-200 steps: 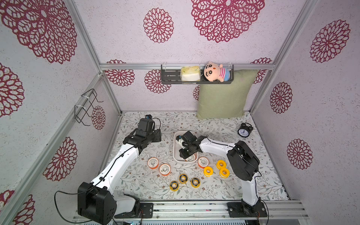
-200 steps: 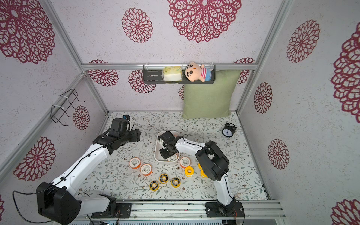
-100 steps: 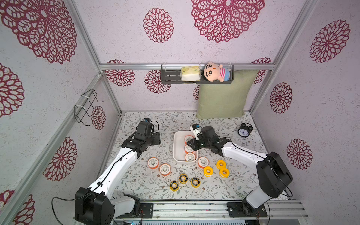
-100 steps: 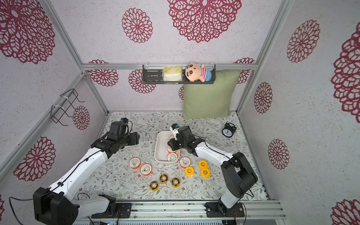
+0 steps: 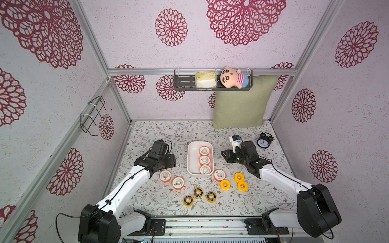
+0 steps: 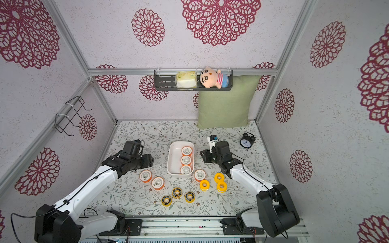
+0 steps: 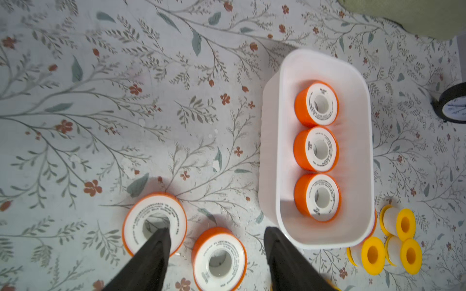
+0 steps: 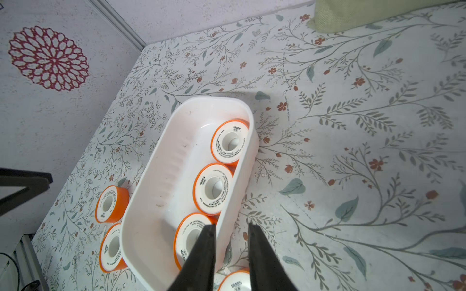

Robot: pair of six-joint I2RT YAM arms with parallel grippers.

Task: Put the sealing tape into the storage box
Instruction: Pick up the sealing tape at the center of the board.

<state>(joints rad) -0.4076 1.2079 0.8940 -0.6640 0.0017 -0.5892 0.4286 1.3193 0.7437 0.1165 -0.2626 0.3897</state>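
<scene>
Floral tabletop (image 7: 75,100): left hand (image 7: 216,228) wide-open over orange rolls (image 7: 219,245); right hand (image 8: 231,225) barely parted, empty.

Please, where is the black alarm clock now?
In both top views the alarm clock stands near the far right corner of the floral table, just in front of the green pillow.

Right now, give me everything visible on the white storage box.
The storage box is a shallow white tub, glossy plastic by its look, rectangular with rounded corners, lidless. It sits flat on the floral cloth between the arms. Three orange rolls, white faces up, lie in one row along its right-arm side; the other half is bare, with faint ribs and a few specks. Another orange roll sits outside by a near corner; contact unclear.
</scene>
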